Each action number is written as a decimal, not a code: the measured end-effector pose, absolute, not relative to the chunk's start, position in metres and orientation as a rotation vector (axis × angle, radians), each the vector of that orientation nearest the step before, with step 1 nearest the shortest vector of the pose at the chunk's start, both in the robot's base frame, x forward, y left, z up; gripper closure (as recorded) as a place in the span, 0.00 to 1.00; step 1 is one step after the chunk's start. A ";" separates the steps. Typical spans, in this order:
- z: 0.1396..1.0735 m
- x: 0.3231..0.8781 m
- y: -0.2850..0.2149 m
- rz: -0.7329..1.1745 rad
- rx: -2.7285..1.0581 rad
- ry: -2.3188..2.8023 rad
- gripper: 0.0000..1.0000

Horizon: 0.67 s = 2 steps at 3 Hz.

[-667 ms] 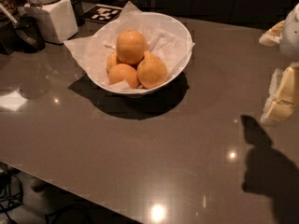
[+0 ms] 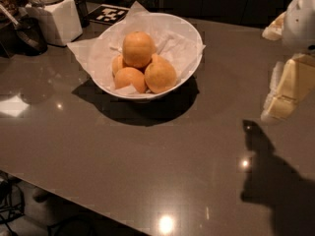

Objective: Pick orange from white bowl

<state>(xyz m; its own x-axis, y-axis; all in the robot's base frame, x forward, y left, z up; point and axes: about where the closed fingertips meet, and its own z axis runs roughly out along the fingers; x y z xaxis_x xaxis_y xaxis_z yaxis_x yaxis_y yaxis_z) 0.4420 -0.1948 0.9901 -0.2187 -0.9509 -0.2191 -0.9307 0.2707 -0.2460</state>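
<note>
Upper centre of frame: white bowl point(image 2: 196, 36) on the dark counter point(image 2: 98, 146), lined with crumpled paper point(image 2: 88, 50). Inside, orange point(image 2: 138, 48) topmost, resting on 3 others. Right edge, mid-height: pincer point(image 2: 284, 93), pale, above the counter, well apart from the bowl; open or closed, cannot tell. Upper left: white canister point(image 2: 51, 18). Lower right: dark shadow point(image 2: 275, 186) on the counter.

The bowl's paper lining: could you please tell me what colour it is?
White: the paper under the oranges, in the camera view. The pincer hangs at the right edge.
</note>
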 end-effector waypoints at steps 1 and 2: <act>1.009 0.465 -0.143 -0.144 -1.796 2.209 0.00; 1.012 0.469 -0.139 -0.154 -1.788 2.187 0.00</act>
<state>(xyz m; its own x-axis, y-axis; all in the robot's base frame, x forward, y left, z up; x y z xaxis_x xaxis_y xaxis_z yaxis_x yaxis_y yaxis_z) 0.4694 -0.1390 1.0124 -0.1720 -0.9701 -0.1711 -0.9367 0.2148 -0.2765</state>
